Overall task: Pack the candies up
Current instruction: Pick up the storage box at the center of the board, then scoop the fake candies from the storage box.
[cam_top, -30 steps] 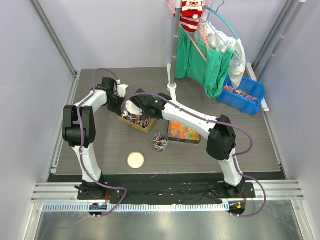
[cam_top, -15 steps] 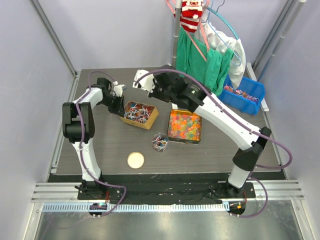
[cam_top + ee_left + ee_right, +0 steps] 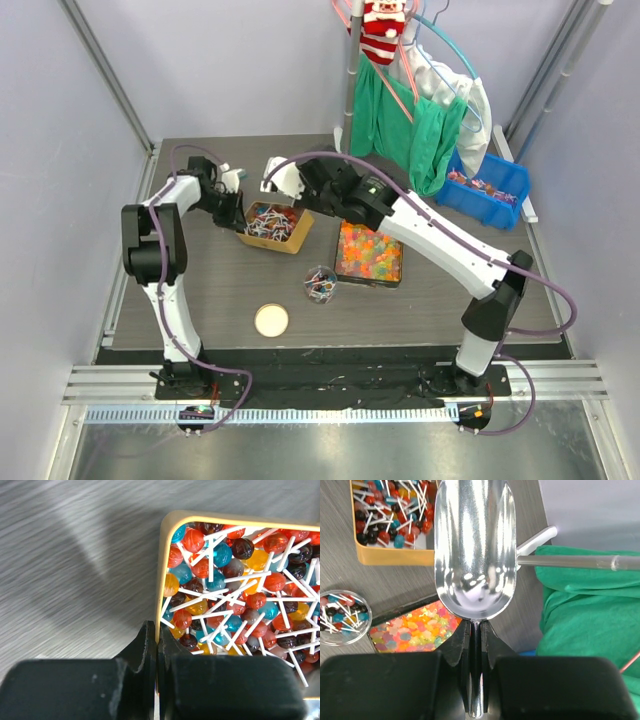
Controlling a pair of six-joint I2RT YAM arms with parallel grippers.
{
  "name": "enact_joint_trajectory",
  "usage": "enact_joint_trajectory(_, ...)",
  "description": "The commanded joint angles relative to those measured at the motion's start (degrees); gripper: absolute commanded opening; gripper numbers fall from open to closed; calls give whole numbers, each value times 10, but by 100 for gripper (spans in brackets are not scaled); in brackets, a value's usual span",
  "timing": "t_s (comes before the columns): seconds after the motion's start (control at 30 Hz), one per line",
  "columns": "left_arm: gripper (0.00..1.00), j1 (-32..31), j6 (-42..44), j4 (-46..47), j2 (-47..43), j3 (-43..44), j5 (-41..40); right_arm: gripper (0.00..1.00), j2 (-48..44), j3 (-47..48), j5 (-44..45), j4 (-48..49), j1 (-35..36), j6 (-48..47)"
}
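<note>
The left tool (image 3: 156, 636) is clenched on the rim of the yellow tray (image 3: 163, 570), its 2 fingers pinching the wall partway along the tray's side, at the bottom centre of the left wrist view. The candies (image 3: 193, 540), ball sweets on white sticks in red, blue, orange and dark colours, fill that tray.

The right tool (image 3: 476, 630) is closed tight on the thin handle of a metal scoop (image 3: 475, 545), whose bowl is bare, shiny metal. In the top view the scoop (image 3: 273, 177) sits at upper centre-left, seemingly over the tray's far edge, though its height is hard to judge.

More candies lie in a clear cup (image 3: 342, 616) on the grey surface (image 3: 200, 290), just beside a jelly tray (image 3: 370, 252).
</note>
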Motion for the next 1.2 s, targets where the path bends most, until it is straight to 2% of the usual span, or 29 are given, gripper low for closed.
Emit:
enact_joint_trajectory(0.0,0,-2,-30,50,-59,-15,-71,1,29,2,44,-10,15,-26)
enact_joint_trajectory(0.17,0,-9,-40,82,-89,-36,-159,1,76,-1,95,-15,30,-52)
enact_joint_trajectory(0.37,0,-35,-38,106,-110,-54,-213,1,131,4,141,-14,40,-80)
enact_joint_trajectory(0.87,0,-55,-34,123,-124,-65,-251,1,229,36,224,-37,50,-152)
enact_joint_trajectory(1.17,0,-66,-31,137,-139,-73,-268,1,298,99,215,-84,67,-179)
